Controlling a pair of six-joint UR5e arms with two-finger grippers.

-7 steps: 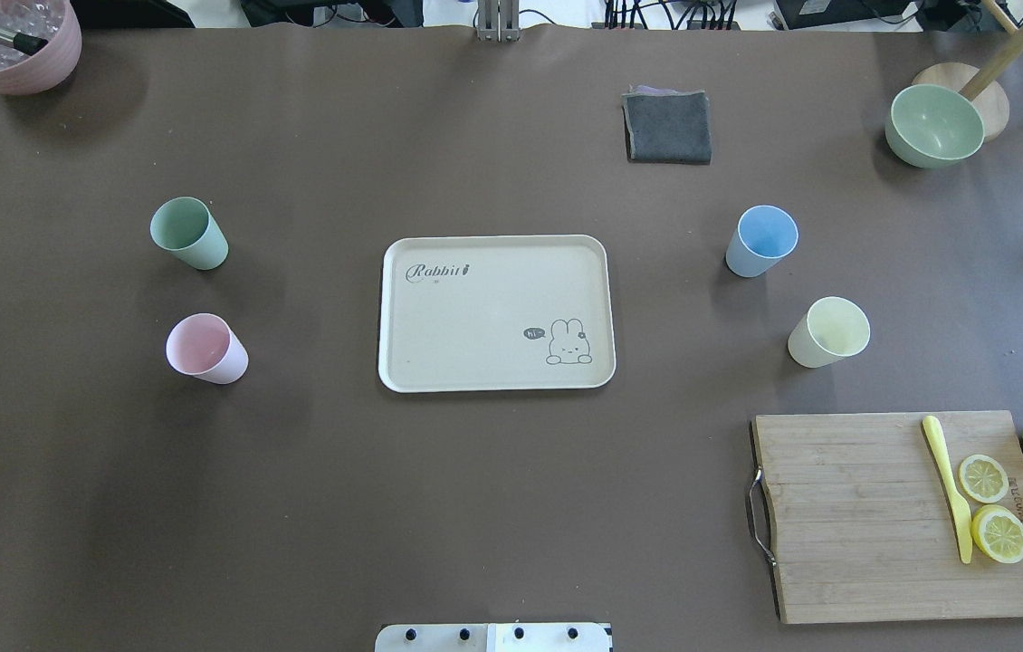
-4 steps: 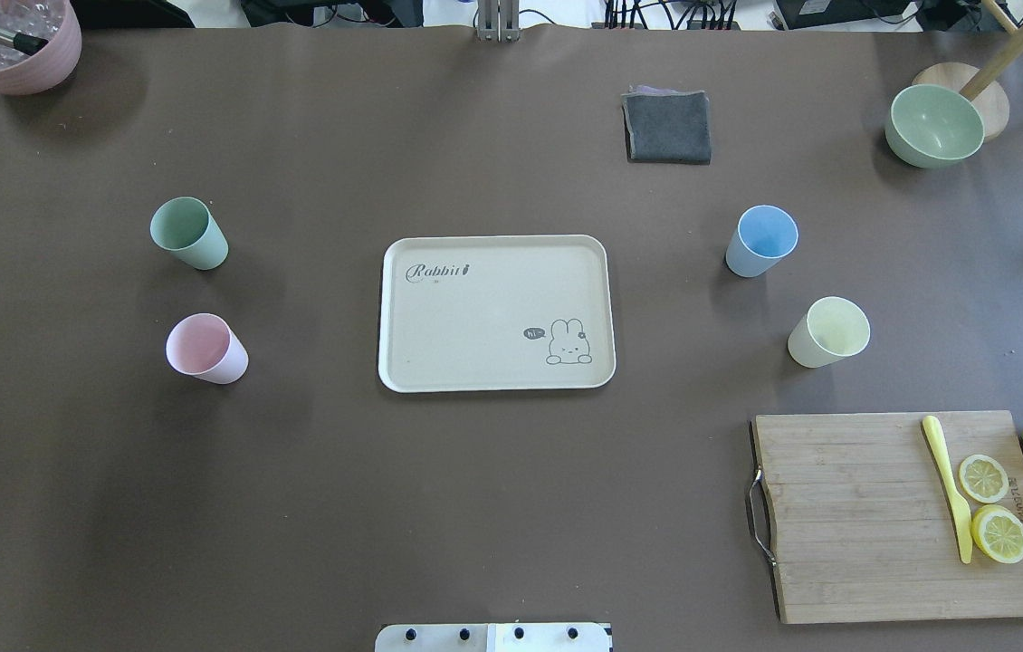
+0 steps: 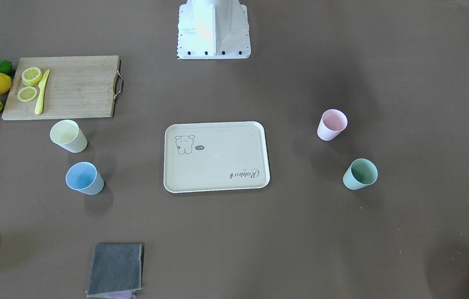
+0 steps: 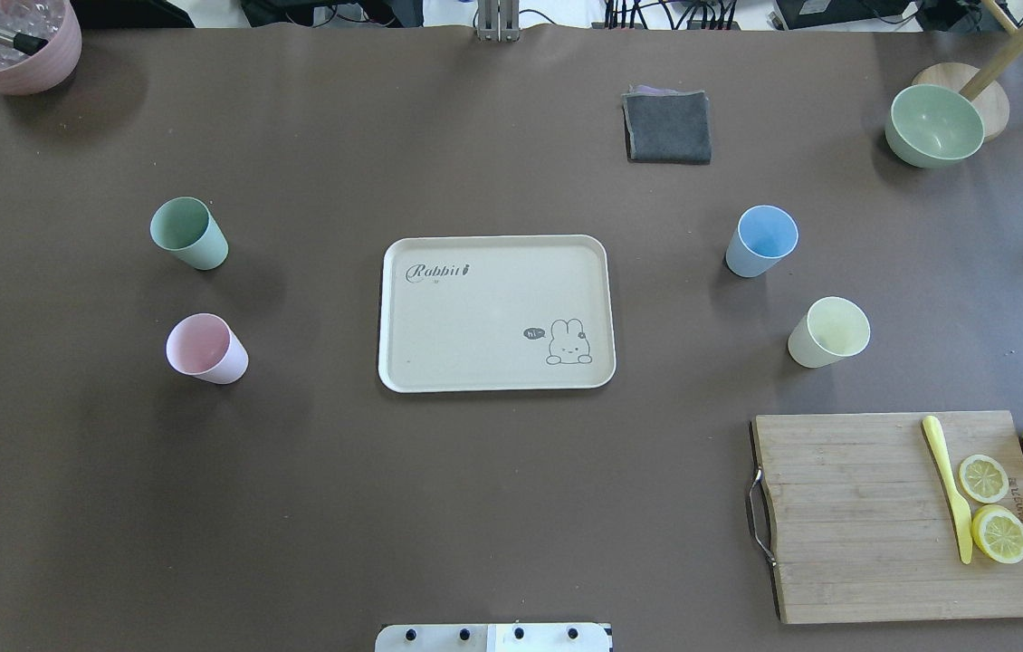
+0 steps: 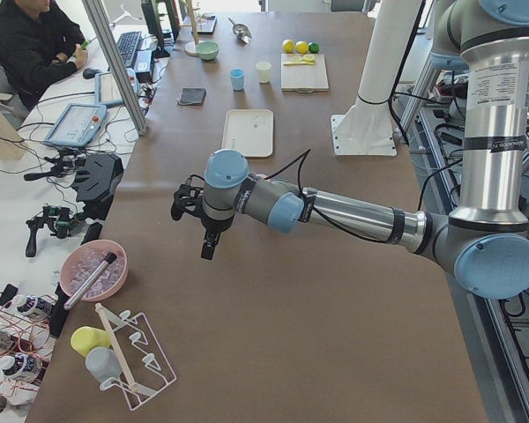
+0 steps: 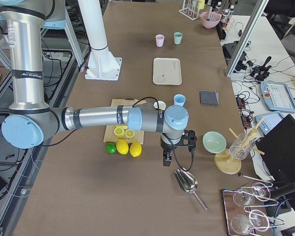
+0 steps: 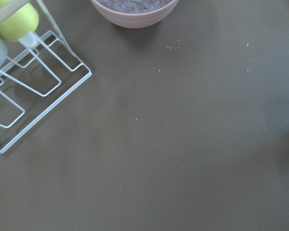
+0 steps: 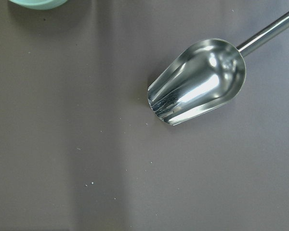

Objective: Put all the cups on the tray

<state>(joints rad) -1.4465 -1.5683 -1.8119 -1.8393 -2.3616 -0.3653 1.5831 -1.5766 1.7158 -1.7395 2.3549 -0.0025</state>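
The cream tray [image 4: 493,272] lies at the table's middle with nothing on it. The mint green cup [image 4: 188,234] and the pink cup [image 4: 206,349] stand upright to its left. The light blue cup [image 4: 761,240] and the pale yellow cup [image 4: 828,331] stand upright to its right. My left gripper [image 5: 209,247] hangs over the table's left end, far from the cups. My right gripper [image 6: 167,160] hangs over the right end. Both show only in the side views, so I cannot tell whether they are open or shut.
A wooden cutting board [image 4: 905,516] with lemon slices and a yellow knife lies at the front right, with lemons beside it. A grey cloth [image 4: 667,127], a green bowl [image 4: 933,125] and a mauve pot [image 4: 9,41] stand at the back. A metal scoop [image 8: 200,82] lies under the right wrist.
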